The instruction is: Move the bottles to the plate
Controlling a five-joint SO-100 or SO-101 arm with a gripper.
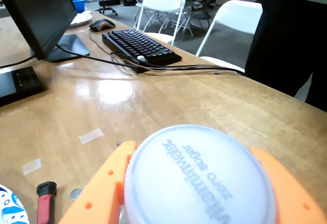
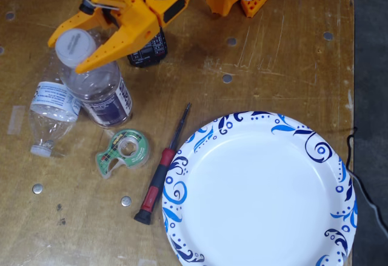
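A clear bottle with a dark label stands on the wooden table, left of the plate. Its pale cap shows at the bottom middle of the wrist view, reading "vitaminwater zero sugar". My orange gripper is shut on the bottle at its cap, one finger on each side; it also shows in the wrist view. A second clear bottle with a white label lies on its side further left. The white paper plate with blue pattern sits at the lower right, with nothing on it. A sliver of it shows in the wrist view.
A green tape dispenser and a red-handled screwdriver lie between the bottles and the plate. The wrist view shows a monitor, a keyboard, cables, white chairs and a standing person beyond the table.
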